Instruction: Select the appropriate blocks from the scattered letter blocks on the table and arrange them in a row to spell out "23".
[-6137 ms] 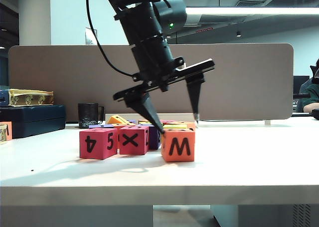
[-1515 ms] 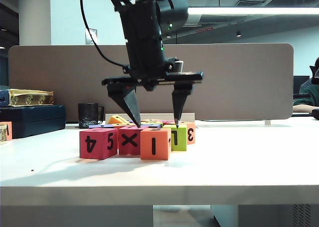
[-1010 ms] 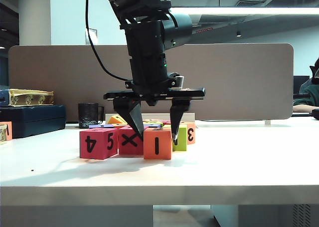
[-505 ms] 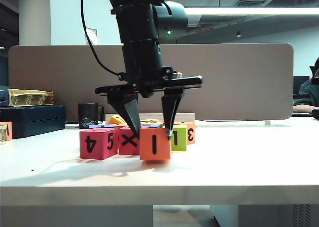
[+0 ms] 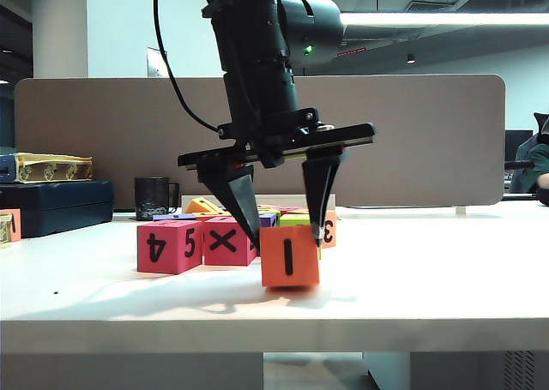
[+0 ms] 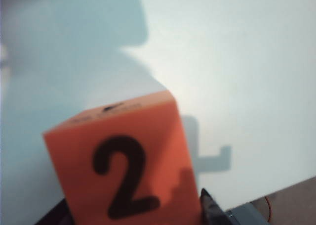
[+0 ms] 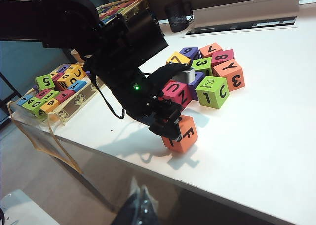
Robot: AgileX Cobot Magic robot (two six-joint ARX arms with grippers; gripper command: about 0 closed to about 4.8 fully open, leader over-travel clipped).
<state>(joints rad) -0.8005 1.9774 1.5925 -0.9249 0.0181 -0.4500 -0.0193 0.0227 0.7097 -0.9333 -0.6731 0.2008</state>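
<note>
My left gripper (image 5: 289,236) had its two fingers clamped on the orange block (image 5: 290,255), one on each side, jaws spread just to the block's width. The block looked lifted slightly off the table (image 5: 429,279), or barely skimming it; I could not tell which. It hung in front of the pile, just beside the pink X block (image 5: 225,241) and the 4/5 block (image 5: 169,246). In my left wrist view the orange block (image 6: 123,170) showed a "2" on the face toward the camera, so I judged this the right first character.

My right gripper (image 7: 143,205) sat high and well back from the table; only a dark blurred part of it showed, so I could not tell whether it was open.

What worried me: the fingertips (image 5: 319,232) gripped high on the block, near its top edge. A shallow pinch like that could let the cube pivot or slip out as I carried it. If it rolled on landing, another face, the "I" or the "F" seen in the right wrist view, might end up showing instead of the "2". Swinging low could also clip the pink blocks and scatter them. The block marked "3" (image 7: 230,74) lay at the far edge of the pile, so I needed to leave open room beside the "2" for it.
</note>
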